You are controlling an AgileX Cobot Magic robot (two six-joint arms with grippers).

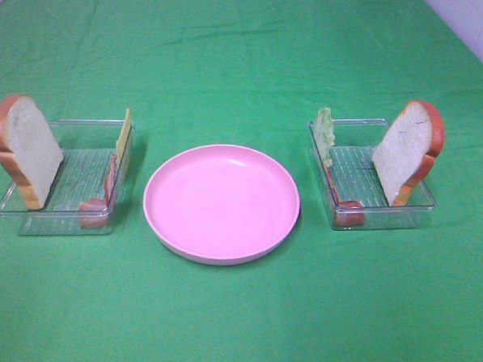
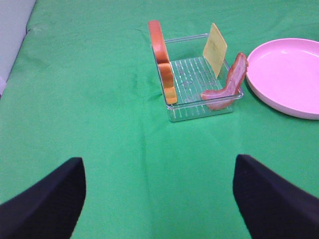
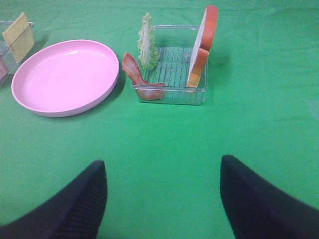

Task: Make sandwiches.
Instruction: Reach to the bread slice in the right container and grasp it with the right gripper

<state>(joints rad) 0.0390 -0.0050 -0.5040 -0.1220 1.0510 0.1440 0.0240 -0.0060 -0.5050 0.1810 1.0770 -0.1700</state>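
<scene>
Showing both arms poised above a surface draped in green cloth (image 1: 248, 52). The left gripper (image 2: 158, 167) has its black jaws spread wide and holds nothing; only cloth lies between them. The right gripper (image 3: 163, 165) has its jaws less wide apart, also holding nothing.

Beyond the left gripper stands a clear ribbed plastic tray, the left tray (image 2: 199, 113). It holds three sandwich parts:
- A white bread slice with orange-brown crust, the left bread slice (image 1: 28, 149), leans on edge against the outer wall.
- A thin yellow cheese square (image 2: 215, 50) stands upright against the wall nearest the plate.
- A reddish bacon strip, the left bacon strip (image 2: 229, 84), curves from the tray floor up that same wall at the near corner.

Beyond the right gripper sits a matching clear tray, the right tray (image 3: 172, 95):
- A second crusted white slice, the right bread slice (image 1: 405, 149), leans against the outer wall.
- A pale green lettuce leaf (image 3: 147, 45) stands upright at the far plate-side corner.
- Another reddish strip, the right bacon strip (image 3: 137, 79), rises at the near plate-side corner.

Between the trays, close beside each, rests a round pink plate (image 1: 222, 203). The sandwiches are unassembled, their parts divided between the two trays.
</scene>
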